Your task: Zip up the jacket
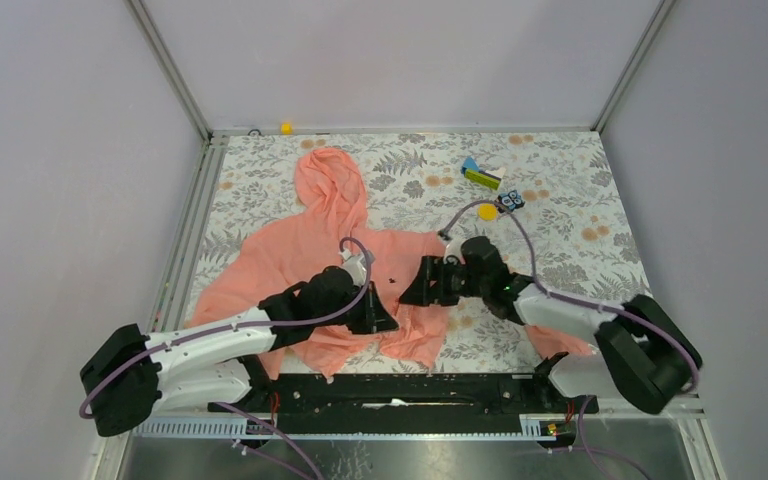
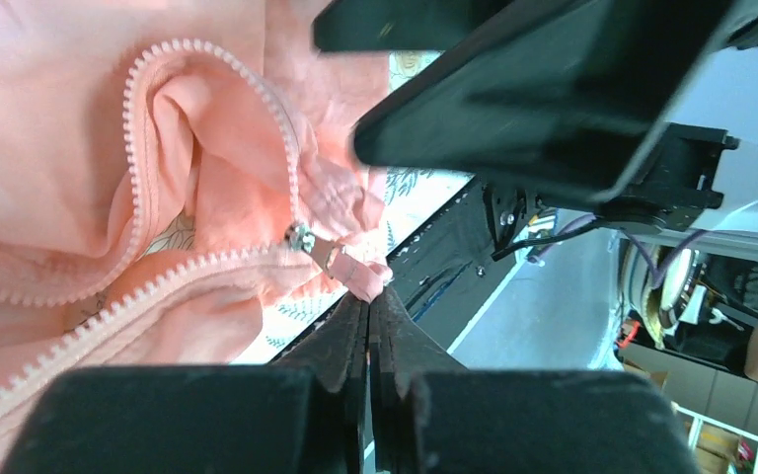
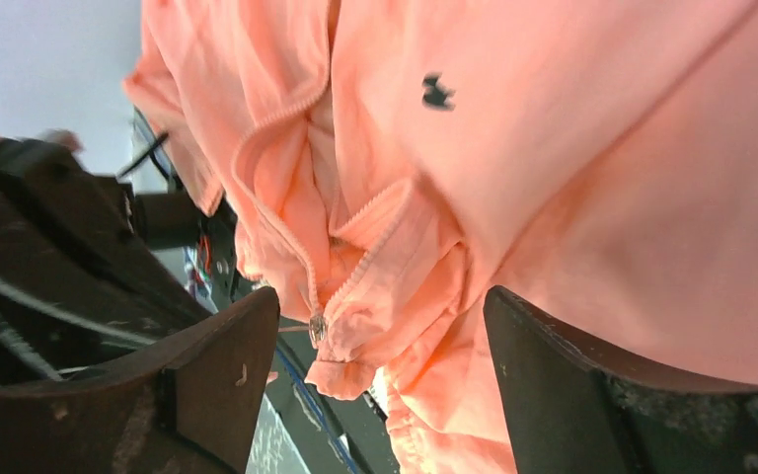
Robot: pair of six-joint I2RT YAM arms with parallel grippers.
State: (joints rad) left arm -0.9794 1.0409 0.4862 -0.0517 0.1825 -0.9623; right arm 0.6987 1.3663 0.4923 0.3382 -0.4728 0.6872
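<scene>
The salmon-pink jacket lies flat on the patterned table, hood toward the back and hem at the near edge. Its zipper gapes open above the slider, which sits low by the hem. My left gripper is shut, its tips pinching the small pink tab that hangs from the slider. In the top view this gripper is at the hem. My right gripper hovers just right of it, open, its fingers spread on both sides of the slider and touching nothing. A tiny dark mark shows on the chest.
A yellow-green and blue box, a yellow ball and a small dark object lie at the back right. A small yellow piece sits at the back wall. The black mounting rail runs along the near edge under the hem.
</scene>
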